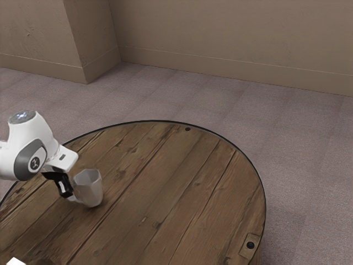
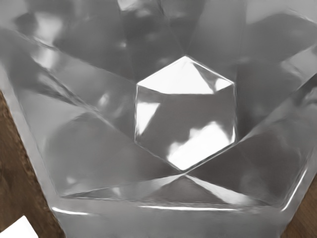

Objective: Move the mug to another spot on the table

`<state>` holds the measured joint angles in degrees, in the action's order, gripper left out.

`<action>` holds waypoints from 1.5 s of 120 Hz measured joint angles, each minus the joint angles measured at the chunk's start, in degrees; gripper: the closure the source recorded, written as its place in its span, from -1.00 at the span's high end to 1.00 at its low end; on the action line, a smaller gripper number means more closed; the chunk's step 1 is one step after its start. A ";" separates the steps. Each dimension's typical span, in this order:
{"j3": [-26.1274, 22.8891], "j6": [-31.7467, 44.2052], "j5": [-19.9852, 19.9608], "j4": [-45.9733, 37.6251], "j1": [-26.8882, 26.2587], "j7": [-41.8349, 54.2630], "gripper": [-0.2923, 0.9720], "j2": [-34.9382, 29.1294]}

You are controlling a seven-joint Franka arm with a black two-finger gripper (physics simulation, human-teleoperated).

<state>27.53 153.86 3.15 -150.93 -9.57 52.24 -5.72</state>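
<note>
Exterior and wrist views of a mug relocation on a round wooden table. The mug, pale and faceted, is at the table's left side, near the arm and well away from the open boards to the right and far side. Its mouth faces up and its body leans slightly. Whether its base rests on the wood or has cleared it cannot be told.

The gripper is against the left side of the mug's wall, nearer the base than the rim. This approach suits a vessel too broad to be spanned whole, since a hold on one wall needs only a narrow opening. The inside of that wall is hidden, so it cannot be told whether the gripper is clamped on the mug or merely set beside it.

In the wrist view the camera looks almost straight down into the mug at its hexagonal floor, with wood grain at the margins. The hand's axis therefore probably runs parallel to the mug's, as a wall hold requires. The transfer to a new spot is judged not yet made.
</note>
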 joint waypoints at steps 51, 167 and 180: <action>4.27 14.88 -0.33 -4.51 -5.73 0.27 -0.51 -5.48; 7.53 30.21 -25.40 -4.51 -22.76 -1.30 -0.61 -0.33; 7.53 30.12 -26.35 -6.00 -24.53 -1.42 -0.59 -1.32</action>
<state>35.06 183.97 -23.20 -156.93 -34.10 50.82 -7.04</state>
